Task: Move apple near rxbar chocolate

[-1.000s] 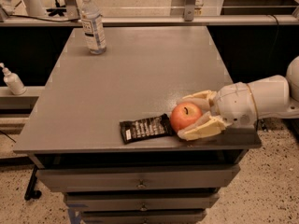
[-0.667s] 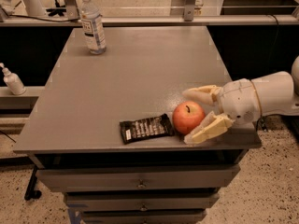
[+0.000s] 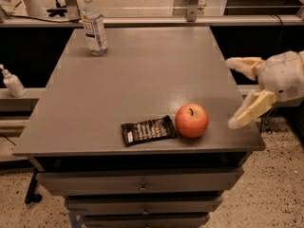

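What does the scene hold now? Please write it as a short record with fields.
apple: stem up, on the table near its front edge
rxbar chocolate: lying flat, just left of the apple, its right end by it
pincer: open, empty, at the table's right edge, apart from the apple
water bottle: upright, far left corner of the table
task state: apple lies next to the rxbar chocolate

Glossy apple (image 3: 192,120), shiny rxbar chocolate (image 3: 148,130), matt table (image 3: 152,65), plastic claw (image 3: 229,92) beyond right edge
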`<state>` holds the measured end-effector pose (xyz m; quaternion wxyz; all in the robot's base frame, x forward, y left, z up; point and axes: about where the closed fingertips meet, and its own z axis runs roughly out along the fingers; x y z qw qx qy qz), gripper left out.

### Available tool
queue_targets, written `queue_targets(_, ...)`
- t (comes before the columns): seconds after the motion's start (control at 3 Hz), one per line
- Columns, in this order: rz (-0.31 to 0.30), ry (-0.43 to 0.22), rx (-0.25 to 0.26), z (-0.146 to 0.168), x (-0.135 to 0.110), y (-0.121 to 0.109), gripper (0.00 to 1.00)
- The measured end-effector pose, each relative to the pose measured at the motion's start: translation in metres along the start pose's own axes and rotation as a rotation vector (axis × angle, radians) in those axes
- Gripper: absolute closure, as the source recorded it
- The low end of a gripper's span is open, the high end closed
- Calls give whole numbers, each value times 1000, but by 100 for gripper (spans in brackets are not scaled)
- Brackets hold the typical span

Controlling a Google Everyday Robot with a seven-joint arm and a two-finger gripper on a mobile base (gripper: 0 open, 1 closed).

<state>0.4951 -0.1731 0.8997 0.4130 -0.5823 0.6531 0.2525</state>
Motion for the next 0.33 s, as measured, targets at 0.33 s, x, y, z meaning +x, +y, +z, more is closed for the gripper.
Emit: queue_targets(0.33,-6,64,114,-64,16,-43,0)
